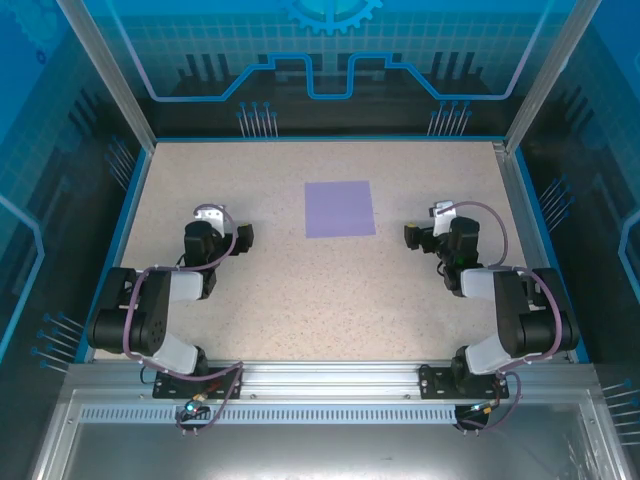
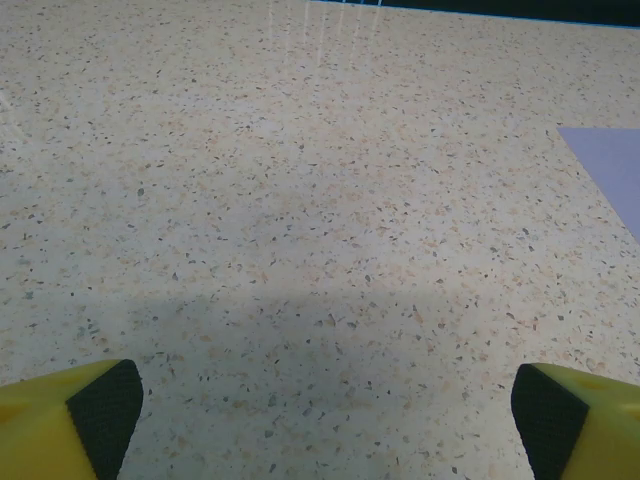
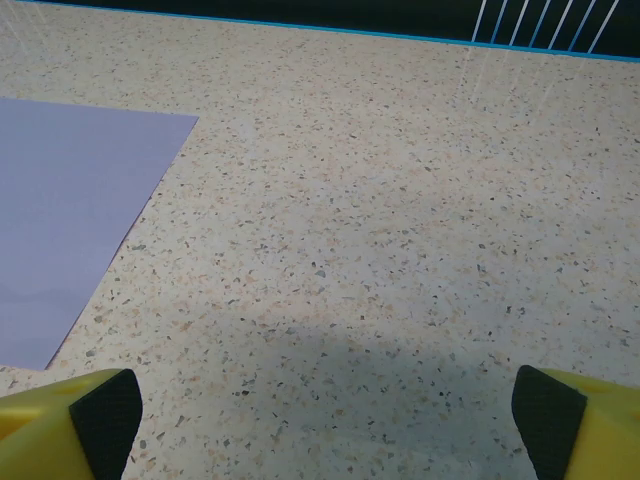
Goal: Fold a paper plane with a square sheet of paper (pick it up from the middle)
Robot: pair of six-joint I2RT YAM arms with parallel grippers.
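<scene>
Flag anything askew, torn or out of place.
Nothing stands out. The square sheet of paper lies flat and unfolded on the table, between the left pincer and right pincer, both open and clear of it.

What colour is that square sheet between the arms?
The square sheet of paper is plain lavender-purple, clearest from the top external camera.
</scene>
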